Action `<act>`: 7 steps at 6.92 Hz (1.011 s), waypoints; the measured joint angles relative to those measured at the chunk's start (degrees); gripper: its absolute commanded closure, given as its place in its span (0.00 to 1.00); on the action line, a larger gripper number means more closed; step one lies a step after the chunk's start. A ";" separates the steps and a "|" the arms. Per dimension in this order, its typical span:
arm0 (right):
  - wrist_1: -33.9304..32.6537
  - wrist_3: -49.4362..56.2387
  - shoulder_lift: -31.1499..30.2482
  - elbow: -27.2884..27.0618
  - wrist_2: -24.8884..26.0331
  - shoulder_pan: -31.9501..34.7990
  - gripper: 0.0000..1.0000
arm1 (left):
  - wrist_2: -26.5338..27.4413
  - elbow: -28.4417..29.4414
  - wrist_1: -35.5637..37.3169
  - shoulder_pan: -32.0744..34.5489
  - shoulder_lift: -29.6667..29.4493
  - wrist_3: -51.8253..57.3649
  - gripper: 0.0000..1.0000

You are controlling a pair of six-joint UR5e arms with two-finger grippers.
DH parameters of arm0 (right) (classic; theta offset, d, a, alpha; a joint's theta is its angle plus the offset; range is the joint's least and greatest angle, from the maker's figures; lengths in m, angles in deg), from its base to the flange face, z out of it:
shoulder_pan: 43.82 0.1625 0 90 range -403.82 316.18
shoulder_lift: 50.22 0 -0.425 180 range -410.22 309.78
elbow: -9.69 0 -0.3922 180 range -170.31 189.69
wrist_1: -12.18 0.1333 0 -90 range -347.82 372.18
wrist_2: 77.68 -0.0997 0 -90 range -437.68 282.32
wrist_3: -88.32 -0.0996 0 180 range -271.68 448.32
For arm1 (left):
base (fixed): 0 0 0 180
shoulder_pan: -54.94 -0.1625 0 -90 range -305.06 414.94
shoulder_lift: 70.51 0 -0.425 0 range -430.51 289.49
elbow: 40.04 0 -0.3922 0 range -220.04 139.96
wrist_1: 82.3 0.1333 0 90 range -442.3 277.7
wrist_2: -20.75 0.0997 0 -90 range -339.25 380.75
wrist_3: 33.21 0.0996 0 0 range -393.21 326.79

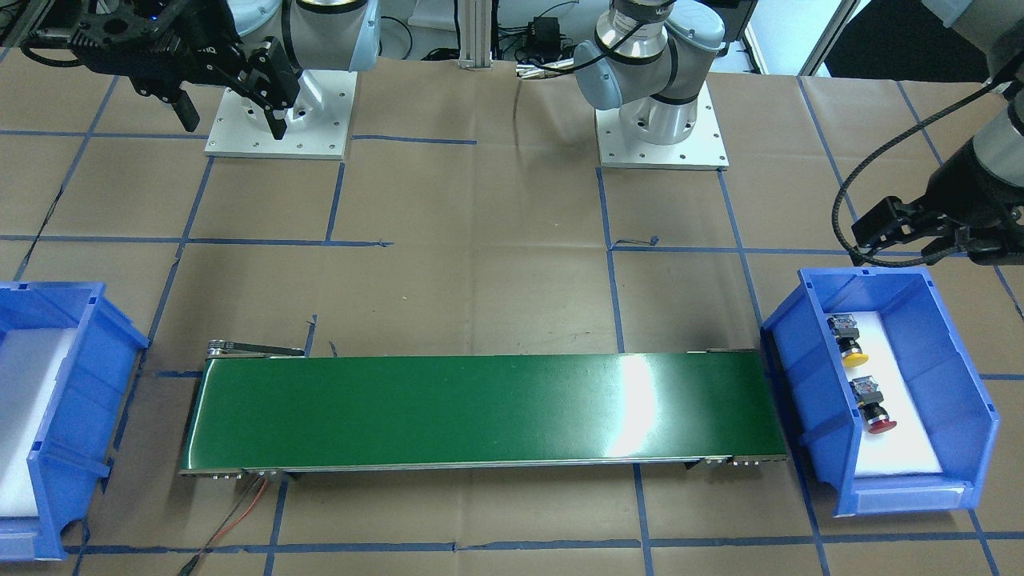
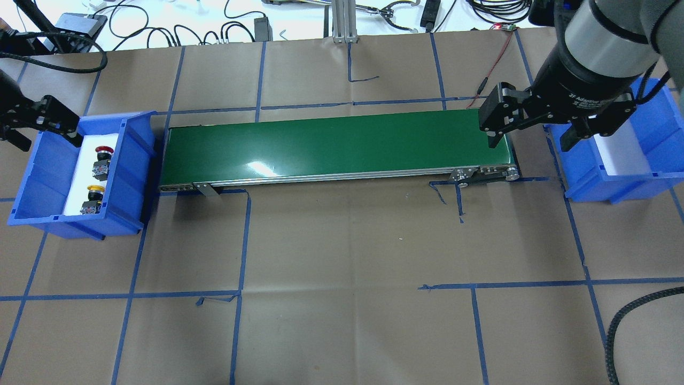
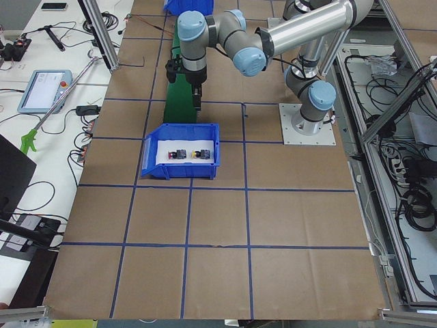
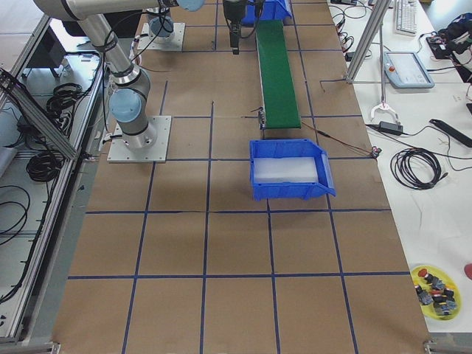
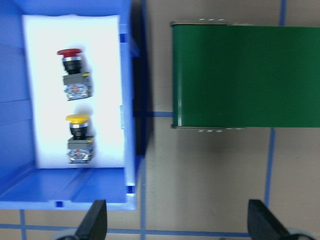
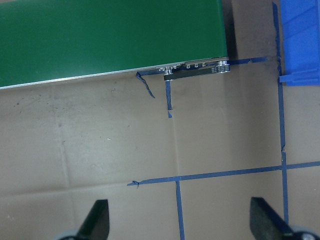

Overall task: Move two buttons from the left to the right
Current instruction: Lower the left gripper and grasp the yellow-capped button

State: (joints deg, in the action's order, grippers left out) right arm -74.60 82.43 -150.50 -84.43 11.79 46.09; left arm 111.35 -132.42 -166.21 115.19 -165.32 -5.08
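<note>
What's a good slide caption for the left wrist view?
Red button and yellow button lying in the blue bin beside the green conveyor.

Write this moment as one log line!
yellow button, red button: in left bin | left gripper: open, near left bin | right gripper: open, near green belt end

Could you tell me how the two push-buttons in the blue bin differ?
The red-capped push-button lies farther from the robot; the yellow-capped push-button lies nearer. Their mushroom caps differ in colour, red against yellow. Both have black-and-grey bodies and lie sideways on the blue plastic bin's white liner, caps pointing away from the robot.
</note>
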 measured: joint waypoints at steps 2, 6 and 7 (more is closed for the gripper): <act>0.03 0.00 0.00 -0.01 0.00 0.08 0.00 | -0.16 -1.10 1.79 -6.47 -1.79 6.64 0.01; 0.03 0.00 0.00 -0.01 0.00 0.14 0.00 | -0.72 -8.89 12.29 -8.03 -1.83 8.04 0.01; 0.03 0.00 0.00 0.00 0.00 0.19 0.00 | -1.41 -9.59 14.06 -7.99 -2.76 8.03 0.01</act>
State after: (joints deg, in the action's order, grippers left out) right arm -74.57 82.43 -150.50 -84.43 11.79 46.28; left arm 109.93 -142.00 -152.15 107.20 -168.08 2.95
